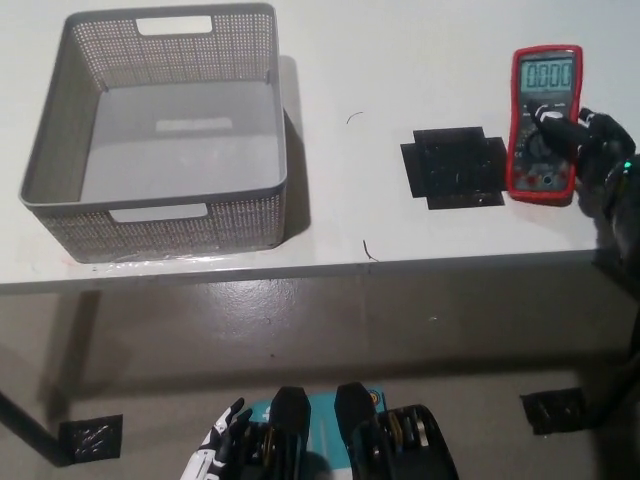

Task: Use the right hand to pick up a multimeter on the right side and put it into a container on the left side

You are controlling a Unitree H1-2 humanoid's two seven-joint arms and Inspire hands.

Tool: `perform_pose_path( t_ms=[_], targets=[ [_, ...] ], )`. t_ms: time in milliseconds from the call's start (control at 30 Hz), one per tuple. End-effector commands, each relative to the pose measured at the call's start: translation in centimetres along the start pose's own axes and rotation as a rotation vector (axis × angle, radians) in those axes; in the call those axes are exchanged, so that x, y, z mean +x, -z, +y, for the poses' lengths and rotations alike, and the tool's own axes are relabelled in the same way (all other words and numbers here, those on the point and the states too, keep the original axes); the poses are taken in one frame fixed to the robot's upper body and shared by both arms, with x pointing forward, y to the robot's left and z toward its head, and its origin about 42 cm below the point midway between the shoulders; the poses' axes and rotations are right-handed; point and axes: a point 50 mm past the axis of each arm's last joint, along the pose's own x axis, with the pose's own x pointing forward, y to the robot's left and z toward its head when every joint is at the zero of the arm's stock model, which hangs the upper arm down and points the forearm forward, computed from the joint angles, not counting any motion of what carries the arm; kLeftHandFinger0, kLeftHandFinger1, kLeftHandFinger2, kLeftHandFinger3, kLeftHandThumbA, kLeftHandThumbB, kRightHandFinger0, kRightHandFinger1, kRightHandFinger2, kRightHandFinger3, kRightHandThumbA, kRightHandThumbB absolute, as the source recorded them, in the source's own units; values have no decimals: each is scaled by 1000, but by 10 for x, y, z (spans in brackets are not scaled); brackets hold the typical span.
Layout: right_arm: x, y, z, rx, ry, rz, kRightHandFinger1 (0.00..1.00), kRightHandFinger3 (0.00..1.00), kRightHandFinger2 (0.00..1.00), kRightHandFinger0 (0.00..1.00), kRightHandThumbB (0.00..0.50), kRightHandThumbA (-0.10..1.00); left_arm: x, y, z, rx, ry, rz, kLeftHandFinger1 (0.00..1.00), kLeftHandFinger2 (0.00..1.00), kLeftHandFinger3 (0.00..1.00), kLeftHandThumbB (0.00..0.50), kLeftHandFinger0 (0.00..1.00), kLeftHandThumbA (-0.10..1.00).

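A red multimeter [543, 95] with a grey display is held face up above the white table [400, 60], at the far right. My black right hand [592, 140] comes in from the right edge, its fingers [556, 122] closed across the dial. The meter is just right of a black tape mark [452, 168]. The grey perforated basket [155, 195] stands at the left, with nothing in it. My white left hand [213, 458] rests low at the bottom left, below the table's edge and far from everything.
The table's front edge [300, 272] runs across the middle of the picture, with brown floor below it. Two dark square pads lie on the floor, one at the left [88, 437] and one at the right [550, 410].
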Motion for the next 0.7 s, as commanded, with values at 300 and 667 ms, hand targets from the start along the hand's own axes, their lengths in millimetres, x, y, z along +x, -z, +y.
perform_pose_path(
  t_ms=[300,667],
  targets=[
    [-20,-56,169,920,-747,-61,93,993,518,0,92,-100,-1,-6,0,-1,8,-58,1000,1000,1000,167,1000,1000],
    [-70,-106,220,907,-940,-262,0,756,498,0,196,-100,-7,-3,-3,1,16,-44,1000,1000,1000,223,1000,1000]
  ],
)
